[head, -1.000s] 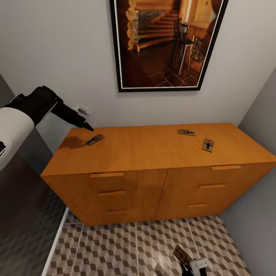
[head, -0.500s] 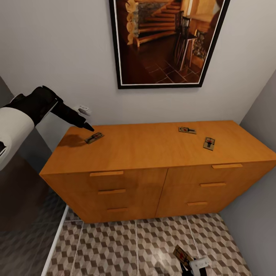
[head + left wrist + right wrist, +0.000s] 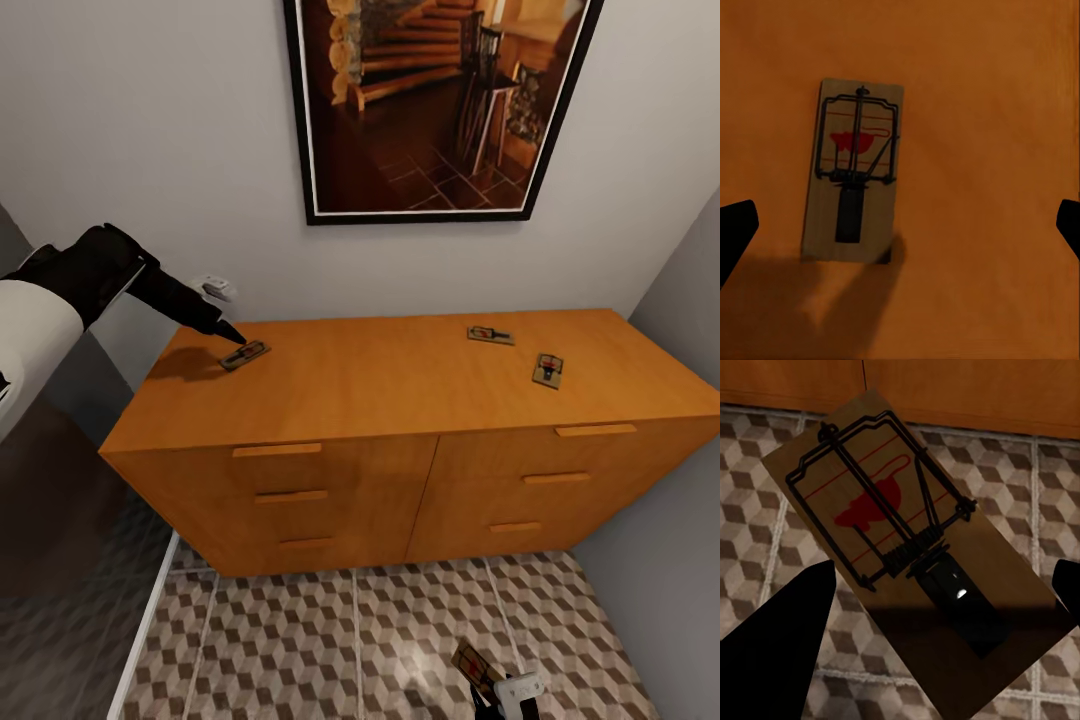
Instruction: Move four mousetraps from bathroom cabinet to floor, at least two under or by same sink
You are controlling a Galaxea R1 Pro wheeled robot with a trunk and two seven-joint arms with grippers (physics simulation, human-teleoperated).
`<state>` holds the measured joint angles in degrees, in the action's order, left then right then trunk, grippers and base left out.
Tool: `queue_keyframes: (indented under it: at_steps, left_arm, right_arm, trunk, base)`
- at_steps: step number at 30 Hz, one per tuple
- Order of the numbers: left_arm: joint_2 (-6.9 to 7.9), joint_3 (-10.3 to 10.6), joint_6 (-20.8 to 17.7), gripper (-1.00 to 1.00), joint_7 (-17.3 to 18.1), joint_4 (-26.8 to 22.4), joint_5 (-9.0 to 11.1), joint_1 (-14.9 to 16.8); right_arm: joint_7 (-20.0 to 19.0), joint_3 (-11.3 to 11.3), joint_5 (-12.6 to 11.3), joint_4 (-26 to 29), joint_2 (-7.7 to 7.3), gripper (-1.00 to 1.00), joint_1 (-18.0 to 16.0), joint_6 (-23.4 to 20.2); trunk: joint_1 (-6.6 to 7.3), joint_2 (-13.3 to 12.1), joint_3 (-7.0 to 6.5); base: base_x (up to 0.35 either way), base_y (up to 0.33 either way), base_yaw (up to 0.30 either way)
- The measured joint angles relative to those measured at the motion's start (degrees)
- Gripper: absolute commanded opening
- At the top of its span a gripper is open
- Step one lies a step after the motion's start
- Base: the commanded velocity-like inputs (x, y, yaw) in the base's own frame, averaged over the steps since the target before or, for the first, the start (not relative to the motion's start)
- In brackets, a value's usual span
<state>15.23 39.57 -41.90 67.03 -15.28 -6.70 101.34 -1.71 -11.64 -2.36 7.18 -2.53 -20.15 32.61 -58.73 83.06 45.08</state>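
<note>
At the far left of the head view the left arm reaches over the left end of the cabinet (image 3: 400,400), its left gripper (image 3: 228,331) poised just above the first mousetrap (image 3: 245,354), which lies flat on the cabinet top near the back-left corner. The left wrist view looks straight down on that mousetrap (image 3: 853,181), red spot and black wire spring facing up, with the 2 dark fingertips (image 3: 735,229) far out to either side of it, so the jaws are spread wide and touch nothing. Further right on the cabinet top, a second mousetrap (image 3: 490,335) rests near the back edge, and a third mousetrap (image 3: 547,370) lies just in front of it and to its right, the 2 near each other but apart. Above the cabinet hangs a framed picture (image 3: 440,110) on the wall. At the lower right, over the patterned bathroom floor (image 3: 300,650), the right gripper (image 3: 495,690) carries a fourth mousetrap (image 3: 475,665); in the right wrist view this mousetrap (image 3: 907,555) sits tilted between the dark fingers (image 3: 780,652), the jaws closed on it, with the tiles and the cabinet front behind.
</note>
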Motion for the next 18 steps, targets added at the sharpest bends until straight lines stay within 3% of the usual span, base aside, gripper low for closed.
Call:
queue_keyframes:
  at_steps: [5,18]
  left_arm:
    - [0.66,0.01,3.03,1.0,1.82,0.01,0.01,0.0]
    - [1.05,0.02,3.83,1.0,2.39,0.11,0.24,0.0]
  right_arm:
    - [0.0,-0.04,0.01,0.0,0.0,-1.0,-0.01,0.0]
    - [0.0,-0.06,0.04,-0.01,0.0,-1.0,-0.02,0.0]
  trunk:
    - [0.0,0.0,0.02]
    - [0.0,0.0,0.02]
  base:
    - [0.0,0.0,0.0]
    - [0.0,0.0,0.0]
